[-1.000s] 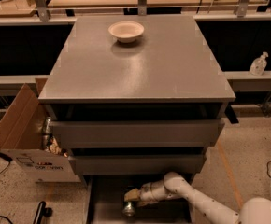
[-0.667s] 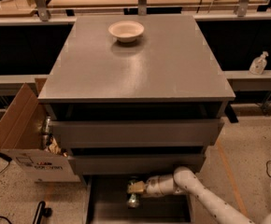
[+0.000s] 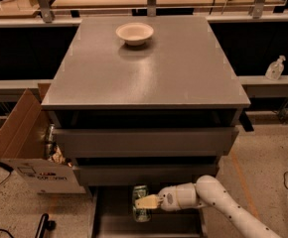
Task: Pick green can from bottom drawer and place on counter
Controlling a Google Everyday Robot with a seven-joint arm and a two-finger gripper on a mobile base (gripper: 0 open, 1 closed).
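Observation:
The green can [image 3: 140, 192] is held upright above the open bottom drawer [image 3: 113, 223], just in front of the middle drawer's lower edge. My gripper [image 3: 144, 202] reaches in from the right on its white arm [image 3: 218, 202]. It is shut on the green can, with a pale finger [image 3: 148, 201] lying across the can's middle. The can's lower part [image 3: 142, 215] shows below the finger, clear of the drawer floor. The grey counter [image 3: 149, 73] is the cabinet top above.
A white bowl [image 3: 134, 33] sits at the back of the counter. Two closed grey drawer fronts [image 3: 144, 142] hang over the bottom drawer. An open cardboard box [image 3: 22, 143] stands at the cabinet's left. A clear pump bottle [image 3: 275, 67] is on a ledge at the right.
The gripper has moved well up and slightly back toward the cabinet, and the green can now shows clearly between its fingers. The arm's elbow has shifted right.

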